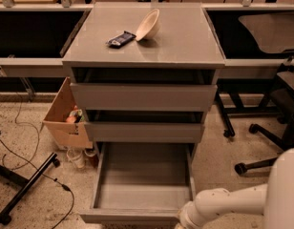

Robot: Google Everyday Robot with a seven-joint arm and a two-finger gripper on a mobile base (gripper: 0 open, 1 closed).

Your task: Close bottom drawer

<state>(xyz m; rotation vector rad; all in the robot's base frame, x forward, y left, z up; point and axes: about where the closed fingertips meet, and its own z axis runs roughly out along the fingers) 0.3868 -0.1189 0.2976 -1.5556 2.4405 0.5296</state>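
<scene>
My pincer (184, 222), on my white arm (228, 200), sits low at the front right corner of the grey three-drawer cabinet (185, 42), placed there, I judge, to push; whether it is open or closed I cannot tell; the bottom drawer (142, 180), a deep bare grey tray with a plain flat front, stands pulled far out of the cabinet's base, its front edge just left of my pincer, seemingly touching.
</scene>
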